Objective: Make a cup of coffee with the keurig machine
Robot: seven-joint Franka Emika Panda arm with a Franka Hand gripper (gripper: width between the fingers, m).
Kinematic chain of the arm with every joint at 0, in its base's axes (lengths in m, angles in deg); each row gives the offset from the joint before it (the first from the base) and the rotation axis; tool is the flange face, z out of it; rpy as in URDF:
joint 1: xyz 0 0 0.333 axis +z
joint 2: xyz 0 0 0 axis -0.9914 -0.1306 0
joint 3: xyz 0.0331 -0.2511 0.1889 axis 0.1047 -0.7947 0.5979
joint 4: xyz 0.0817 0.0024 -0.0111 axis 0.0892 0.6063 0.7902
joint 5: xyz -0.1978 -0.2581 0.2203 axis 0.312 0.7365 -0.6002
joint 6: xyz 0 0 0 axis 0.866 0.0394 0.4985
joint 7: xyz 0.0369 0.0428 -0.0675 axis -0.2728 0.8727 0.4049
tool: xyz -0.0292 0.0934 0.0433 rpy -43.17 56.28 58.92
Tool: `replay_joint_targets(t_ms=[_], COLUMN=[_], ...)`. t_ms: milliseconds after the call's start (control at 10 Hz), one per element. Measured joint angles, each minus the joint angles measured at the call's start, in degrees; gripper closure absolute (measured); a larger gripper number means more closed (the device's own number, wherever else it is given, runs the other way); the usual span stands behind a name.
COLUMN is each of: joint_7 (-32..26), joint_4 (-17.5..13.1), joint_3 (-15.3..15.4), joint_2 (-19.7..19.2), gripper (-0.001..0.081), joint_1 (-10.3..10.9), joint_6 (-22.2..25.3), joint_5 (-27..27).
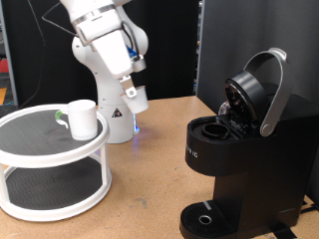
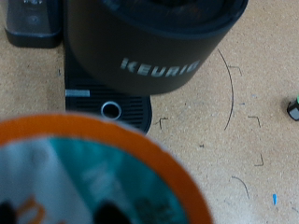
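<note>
The keurig machine (image 1: 234, 149) stands at the exterior view's right, with its silver-handled lid (image 1: 261, 90) tilted open and its pod chamber (image 1: 211, 129) showing dark. The white cup (image 1: 82, 118) sits on the top tier of a round white stand (image 1: 50, 159) at the exterior view's left. The gripper is in the exterior view, near its top centre. In the wrist view the gripper (image 2: 56, 217) is shut on a coffee pod (image 2: 84, 173) with an orange rim and teal lid. The pod fills the near field above the keurig machine (image 2: 149, 47) and its drip tray (image 2: 110, 107).
The white arm's base (image 1: 112, 105) stands behind the stand. The wooden table (image 1: 150, 189) carries black marker lines (image 2: 229, 89). A black box (image 2: 33, 23) lies beside the machine in the wrist view. A dark curtain hangs behind.
</note>
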Motion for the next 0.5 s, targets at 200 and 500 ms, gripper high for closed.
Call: replay_joint_targets(t_ms=[200, 500], joint_7=[1.94, 2.37], joint_4=[-3.98, -5.77], joint_3=[1.23, 1.76], joint_2=[-2.64, -4.61], gripper=[0.0608, 0.0718], joint_1=[1.37, 1.47], joint_6=[3.72, 5.79], joint_5=[0.11, 0.31])
